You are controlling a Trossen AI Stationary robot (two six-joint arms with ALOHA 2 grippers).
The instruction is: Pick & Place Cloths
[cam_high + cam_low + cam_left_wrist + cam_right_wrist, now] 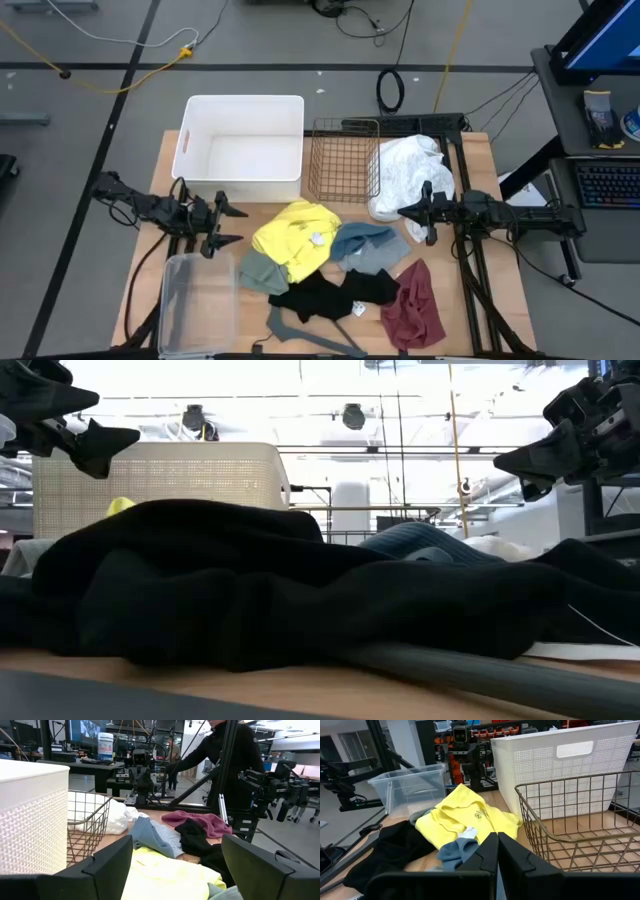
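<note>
The wooden table [480,160] carries three containers along its far and left portions: a white plastic bin [243,147] at the far left-centre, a wire basket [343,160] just beside it to the right, and a clear plastic tub [195,305] at the near left corner. None of the three holds a garment. The white cloth [410,175], the largest of the set, lies bunched against the right side of the wire basket. The yellow cloth [293,238] sits crumpled at table centre, in front of the white bin. The black cloth [330,295] spreads across the near centre, and in the low view it fills most of the foreground. The maroon cloth [413,310] lies at the near right, touching the black one. The grey-blue cloth [368,245] rests between the yellow and maroon pieces. The sage green cloth [262,272] is partly tucked beneath the near edge of the yellow one. A thin grey hanger [310,332] lies at the near edge, partly under the black cloth. The left gripper [222,225] is at the left, by the far end of the clear tub, fingers spread wide and holding nothing. The right gripper [412,215] is at the near edge of the white cloth, fingers pressed together with nothing between them.
</note>
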